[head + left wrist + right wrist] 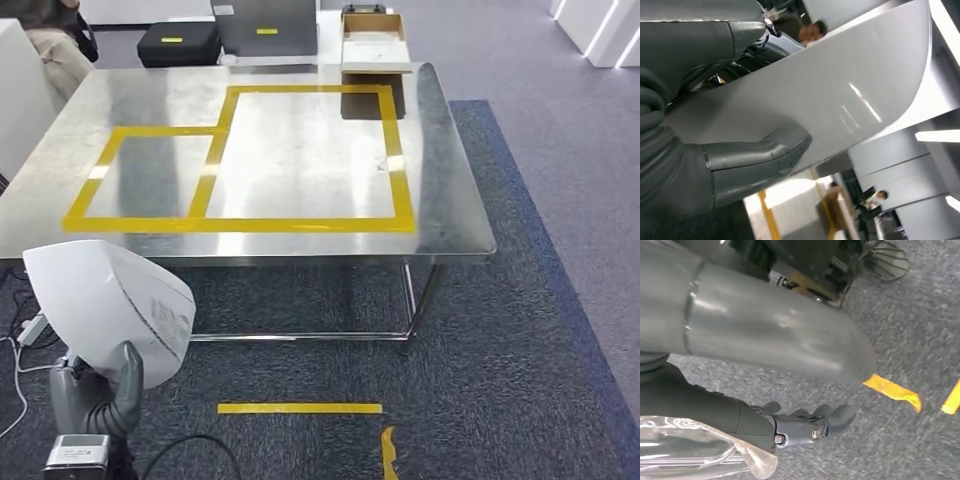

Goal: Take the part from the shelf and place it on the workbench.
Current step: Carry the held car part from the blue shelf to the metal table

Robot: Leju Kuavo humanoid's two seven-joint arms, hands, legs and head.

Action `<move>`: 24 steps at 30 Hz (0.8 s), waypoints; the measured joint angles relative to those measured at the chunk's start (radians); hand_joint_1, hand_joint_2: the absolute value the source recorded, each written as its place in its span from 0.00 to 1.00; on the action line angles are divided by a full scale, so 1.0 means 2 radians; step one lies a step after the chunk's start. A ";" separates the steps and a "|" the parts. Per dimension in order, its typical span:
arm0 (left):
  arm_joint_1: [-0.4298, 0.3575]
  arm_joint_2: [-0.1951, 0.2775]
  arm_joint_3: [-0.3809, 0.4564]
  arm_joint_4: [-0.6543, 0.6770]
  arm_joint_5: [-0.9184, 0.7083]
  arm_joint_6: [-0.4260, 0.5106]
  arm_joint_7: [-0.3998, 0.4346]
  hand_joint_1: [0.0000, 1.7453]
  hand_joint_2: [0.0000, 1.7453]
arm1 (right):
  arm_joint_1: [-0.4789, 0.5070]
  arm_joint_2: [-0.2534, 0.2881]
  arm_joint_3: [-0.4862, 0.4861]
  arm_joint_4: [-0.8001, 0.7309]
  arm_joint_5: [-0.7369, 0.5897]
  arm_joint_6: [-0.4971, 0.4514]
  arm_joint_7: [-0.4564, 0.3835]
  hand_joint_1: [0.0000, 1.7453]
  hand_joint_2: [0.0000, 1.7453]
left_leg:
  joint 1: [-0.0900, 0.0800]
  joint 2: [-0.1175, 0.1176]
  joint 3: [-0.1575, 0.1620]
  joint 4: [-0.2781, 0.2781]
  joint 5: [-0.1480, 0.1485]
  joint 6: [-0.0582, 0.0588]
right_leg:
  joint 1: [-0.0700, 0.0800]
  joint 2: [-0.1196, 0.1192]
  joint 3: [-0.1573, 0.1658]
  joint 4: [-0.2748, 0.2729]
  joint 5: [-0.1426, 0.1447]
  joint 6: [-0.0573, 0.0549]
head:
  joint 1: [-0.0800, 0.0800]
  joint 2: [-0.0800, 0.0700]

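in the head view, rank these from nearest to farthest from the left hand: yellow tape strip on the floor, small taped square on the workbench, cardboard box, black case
1. yellow tape strip on the carpet, just to the right of the left hand holding the white part.
2. small taped square on the workbench, near-left side.
3. black case and cardboard box past the far edge; the box looks farther, off to the right.

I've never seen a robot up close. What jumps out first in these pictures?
A big curved white plastic part, gripped from below by the robot's grey left hand, sits low on the left. Ahead stands a shiny metal workbench marked with yellow tape rectangles, a cardboard box at its far edge.
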State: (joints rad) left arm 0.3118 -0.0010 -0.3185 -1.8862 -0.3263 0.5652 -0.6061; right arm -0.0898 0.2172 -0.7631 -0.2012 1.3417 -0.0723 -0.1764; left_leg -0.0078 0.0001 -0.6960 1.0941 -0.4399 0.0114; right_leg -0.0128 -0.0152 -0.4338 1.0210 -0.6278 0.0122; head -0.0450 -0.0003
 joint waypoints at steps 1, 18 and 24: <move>0.001 0.000 0.000 0.000 -0.001 0.000 0.000 1.00 1.00 | 0.000 0.000 0.000 0.000 -0.001 0.000 0.000 0.00 0.00 | -0.001 0.000 -0.001 -0.004 0.010 0.002 | 0.001 0.000 0.003 -0.003 -0.003 0.003 | 0.001 0.000; -0.002 0.000 0.002 -0.002 -0.005 0.000 0.001 1.00 1.00 | -0.003 0.000 0.001 -0.001 -0.005 0.002 -0.001 0.00 0.00 | 0.003 -0.013 0.065 -0.026 -0.040 0.000 | 0.003 0.010 -0.071 0.008 0.055 0.001 | 0.001 0.000; -0.001 0.000 0.002 -0.002 -0.006 0.000 0.001 1.00 1.00 | -0.003 0.000 0.001 -0.001 -0.006 0.002 -0.002 0.00 0.00 | 0.007 -0.007 0.001 0.107 -0.094 -0.014 | 0.000 0.005 -0.056 0.003 0.047 -0.010 | -0.002 0.000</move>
State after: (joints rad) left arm 0.3099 -0.0008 -0.3136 -1.8906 -0.3391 0.5653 -0.6039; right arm -0.0960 0.2175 -0.7616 -0.2026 1.3305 -0.0679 -0.1797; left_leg 0.0065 -0.0145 -0.6937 1.3073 -0.6287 -0.0165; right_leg -0.0122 -0.0054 -0.5454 1.0271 -0.5335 -0.0083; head -0.0486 -0.0004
